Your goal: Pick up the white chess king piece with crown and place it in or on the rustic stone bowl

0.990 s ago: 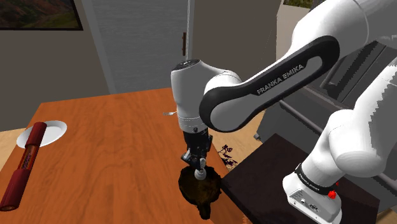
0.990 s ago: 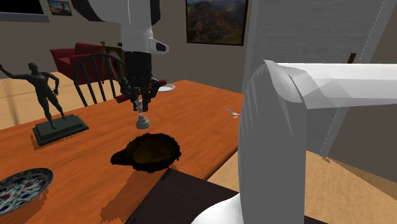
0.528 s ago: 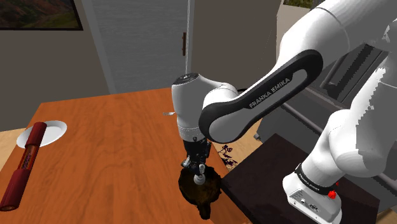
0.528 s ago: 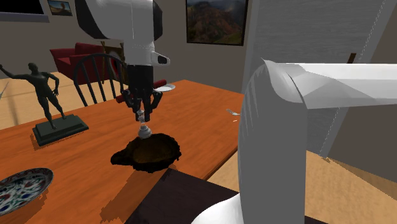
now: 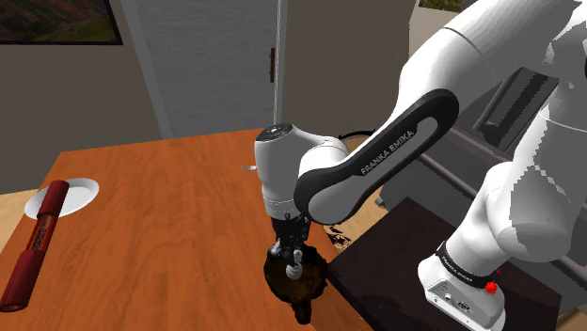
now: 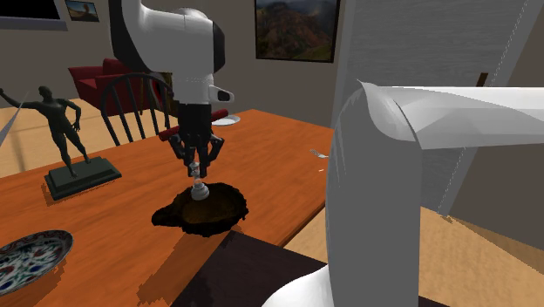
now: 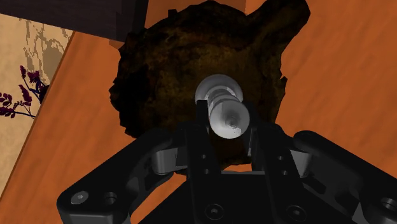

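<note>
Black two-finger gripper (image 7: 226,122) clamps pale grey chess king (image 7: 218,94) by its top, base hanging over dark rough stone bowl (image 7: 165,57), positioned for release.

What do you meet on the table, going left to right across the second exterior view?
Dark statue → dark stone bowl, with the pincer holding the white king over it → small pale thing → the white arm in front.
</note>
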Robot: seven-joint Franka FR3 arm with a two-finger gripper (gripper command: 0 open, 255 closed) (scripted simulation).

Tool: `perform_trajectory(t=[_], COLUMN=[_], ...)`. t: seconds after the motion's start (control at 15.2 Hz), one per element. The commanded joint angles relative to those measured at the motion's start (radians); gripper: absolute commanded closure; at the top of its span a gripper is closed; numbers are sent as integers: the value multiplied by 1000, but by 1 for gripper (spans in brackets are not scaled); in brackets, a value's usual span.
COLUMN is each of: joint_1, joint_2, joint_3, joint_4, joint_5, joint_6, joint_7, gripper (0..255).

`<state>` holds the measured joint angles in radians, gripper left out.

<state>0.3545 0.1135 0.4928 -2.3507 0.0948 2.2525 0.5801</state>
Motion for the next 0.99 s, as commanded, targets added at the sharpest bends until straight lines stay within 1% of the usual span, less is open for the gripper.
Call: perform_trajectory(t=[0.0, 0.2, 0.26, 0.59, 0.86, 0.92], joint_1=[0, 0, 0, 0, -13, -12], joint_2=[1, 1, 1, 1, -69, -69], joint_3=[0, 0, 0, 0, -2, -2], joint_4=[0, 0, 0, 0, 69, 69], joint_5=[-1, -1, -1, -1, 26, 26], joint_6=[1, 1, 1, 1, -133, -133], joint_7=[1, 1, 1, 1, -22, -22], gripper=[255, 255, 0, 0, 0, 0])
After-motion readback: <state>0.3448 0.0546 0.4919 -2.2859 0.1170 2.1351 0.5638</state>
